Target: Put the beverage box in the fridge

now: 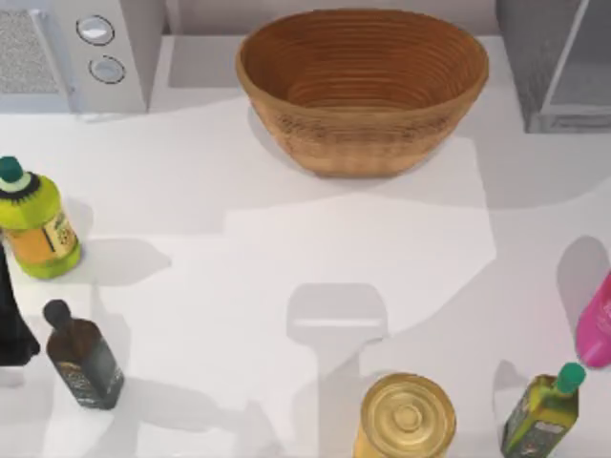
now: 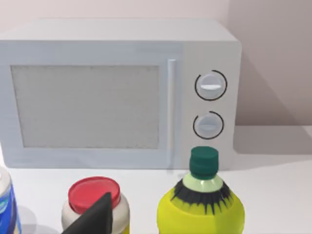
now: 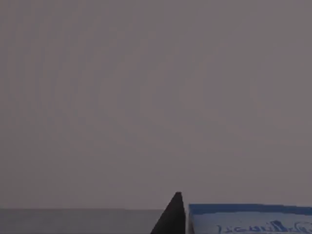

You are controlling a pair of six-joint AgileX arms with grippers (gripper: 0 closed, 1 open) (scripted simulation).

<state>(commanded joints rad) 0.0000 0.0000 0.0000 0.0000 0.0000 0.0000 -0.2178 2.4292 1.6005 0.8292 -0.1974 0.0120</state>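
1. Blue-topped beverage box (image 3: 249, 218) sat right beside the right tool's dark fingertip (image 3: 171, 217), before a flat grey wall.
2. Blue lettering on its white face was cut off, unreadable.
3. Whether either tool gripped anything, I cannot tell.

A flat, plain grey surface spans nearly the whole frame. At the lower edge a dark, pointed fingertip (image 3: 171, 217) of the right end effector rises, and the blue top edge of the beverage box (image 3: 248, 219) lies just beside it, with pale blue lettering partly cut off by the frame.
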